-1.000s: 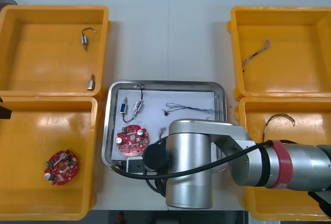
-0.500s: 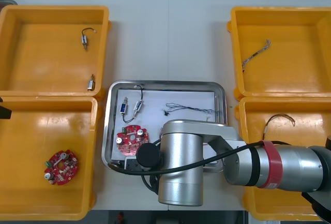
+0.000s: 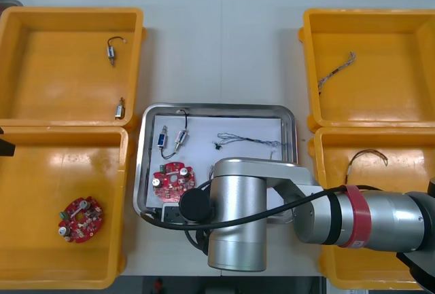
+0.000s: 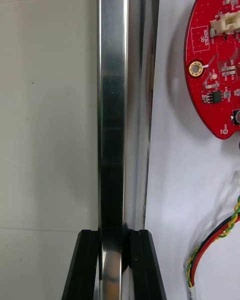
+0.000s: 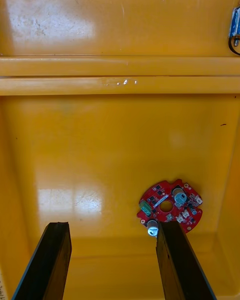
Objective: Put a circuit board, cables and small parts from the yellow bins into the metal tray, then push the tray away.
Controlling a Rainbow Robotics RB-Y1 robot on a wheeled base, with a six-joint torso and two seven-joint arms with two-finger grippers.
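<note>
The metal tray (image 3: 216,109) sits mid-table, white inside. It holds a red circuit board (image 3: 170,180), two small metal parts (image 3: 171,140) and a thin twisted cable (image 3: 251,142). My right arm (image 3: 238,219) reaches over the tray's near edge. In the right wrist view my right gripper (image 4: 113,235) is shut on the tray's shiny rim (image 4: 112,130). The circuit board (image 4: 215,55) and a red and yellow cable (image 4: 215,240) lie just inside that rim. My left gripper (image 5: 111,227) hangs open over the near left bin (image 5: 100,145), above another circuit board (image 5: 171,207).
Yellow bins flank the tray. The far left bin (image 3: 20,70) holds two small metal parts (image 3: 111,51). In the near left bin (image 3: 61,277) lies a circuit board (image 3: 80,219). A twisted cable (image 3: 336,70) rests in the far right bin, another cable (image 3: 367,157) in the near right one.
My right arm has shifted a little to the left along the tray's near edge, and its fingers have closed onto the rim. The left arm has not moved.
</note>
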